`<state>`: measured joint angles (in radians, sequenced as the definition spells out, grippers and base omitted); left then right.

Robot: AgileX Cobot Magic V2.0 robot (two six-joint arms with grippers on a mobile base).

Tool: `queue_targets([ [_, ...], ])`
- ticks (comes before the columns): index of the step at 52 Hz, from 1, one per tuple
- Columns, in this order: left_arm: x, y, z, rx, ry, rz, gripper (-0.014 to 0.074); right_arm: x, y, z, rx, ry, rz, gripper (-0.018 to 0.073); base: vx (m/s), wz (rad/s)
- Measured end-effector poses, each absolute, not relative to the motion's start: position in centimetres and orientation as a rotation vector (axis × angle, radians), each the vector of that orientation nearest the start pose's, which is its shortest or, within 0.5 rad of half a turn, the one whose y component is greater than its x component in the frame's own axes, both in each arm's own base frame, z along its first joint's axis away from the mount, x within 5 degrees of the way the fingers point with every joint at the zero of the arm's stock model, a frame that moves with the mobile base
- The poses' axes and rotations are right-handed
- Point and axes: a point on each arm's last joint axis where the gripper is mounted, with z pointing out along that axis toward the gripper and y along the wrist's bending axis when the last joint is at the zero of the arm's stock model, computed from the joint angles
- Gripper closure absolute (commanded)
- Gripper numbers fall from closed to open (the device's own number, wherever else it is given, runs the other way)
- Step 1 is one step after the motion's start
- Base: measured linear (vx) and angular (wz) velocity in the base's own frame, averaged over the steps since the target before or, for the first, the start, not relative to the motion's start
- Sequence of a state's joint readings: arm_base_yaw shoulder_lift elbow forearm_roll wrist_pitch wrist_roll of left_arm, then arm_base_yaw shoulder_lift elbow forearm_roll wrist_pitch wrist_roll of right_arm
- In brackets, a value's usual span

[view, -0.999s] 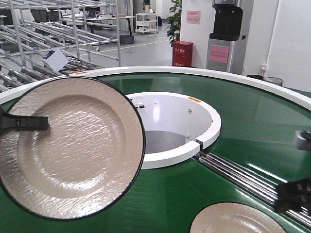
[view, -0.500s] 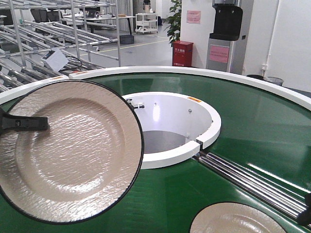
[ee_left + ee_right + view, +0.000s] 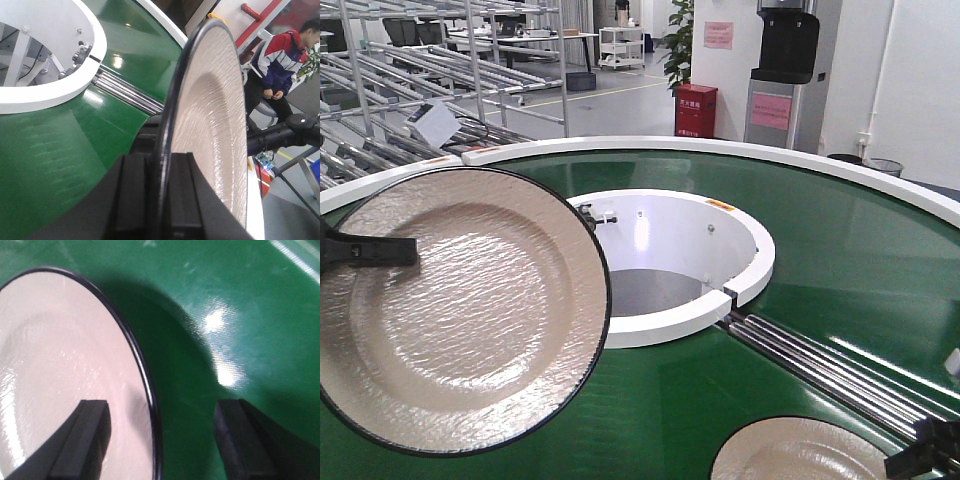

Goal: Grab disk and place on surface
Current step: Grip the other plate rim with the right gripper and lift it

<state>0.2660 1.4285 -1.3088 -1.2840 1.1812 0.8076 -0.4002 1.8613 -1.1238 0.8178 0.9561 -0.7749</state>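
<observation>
A beige disk [image 3: 460, 310] with a black rim hangs tilted above the green belt at the left, face toward the front camera. My left gripper [image 3: 410, 251] is shut on its rim, and the left wrist view shows the disk [image 3: 215, 115] edge-on, pinched between the left gripper's [image 3: 159, 165] black fingers. A second disk [image 3: 800, 455] of the same kind lies flat on the belt at the bottom right. My right gripper [image 3: 920, 455] is open and straddles that second disk's [image 3: 65, 375] rim, one finger over the disk and one over the belt, with the right gripper [image 3: 161, 409] holding nothing. The surface is in view.
The green conveyor belt [image 3: 840, 250] rings a white hub [image 3: 670, 260] with an open centre. Metal rollers [image 3: 820, 365] cross the belt near the right gripper. A person [image 3: 277, 65] sits beyond the belt's white outer rim. Racks [image 3: 430, 70] stand behind.
My right gripper has dropped from the right edge of the front view down to the rim of the second disk. The held disk has drifted slightly left.
</observation>
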Motion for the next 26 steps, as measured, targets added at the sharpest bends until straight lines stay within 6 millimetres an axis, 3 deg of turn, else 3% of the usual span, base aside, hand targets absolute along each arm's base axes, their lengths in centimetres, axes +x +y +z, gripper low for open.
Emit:
queue_targets([
  [8, 29.6, -0.1, 39.4, 0.206, 2.015, -1.038, 0.0598, 34.1, -7.8, 15.8, 0.183, 2.688, 0.910, 0.0067, 0.00, 0.00],
  [14, 29.7, 0.0, 39.3, 0.188, 2.030, -1.017, 0.0598, 34.7, -6.2, 15.0, 0.127, 2.689, 0.967, 0.0098, 0.00, 0.00],
  [17, 29.7, 0.1, 39.2, 0.180, 2.030, -1.010, 0.0598, 35.0, -5.1, 14.8, 0.075, 2.690, 0.982, 0.0187, 0.00, 0.00],
  [24, 29.8, 0.2, 39.2, 0.157, 2.032, -1.003, 0.0598, 35.4, -3.6, 14.8, 0.050, 2.681, 1.004, 0.0575, 0.00, 0.00],
  [26, 29.9, 0.2, 39.2, 0.143, 2.040, -1.004, 0.0598, 35.5, -3.4, 15.2, 0.079, 2.654, 1.054, 0.0575, 0.00, 0.00],
])
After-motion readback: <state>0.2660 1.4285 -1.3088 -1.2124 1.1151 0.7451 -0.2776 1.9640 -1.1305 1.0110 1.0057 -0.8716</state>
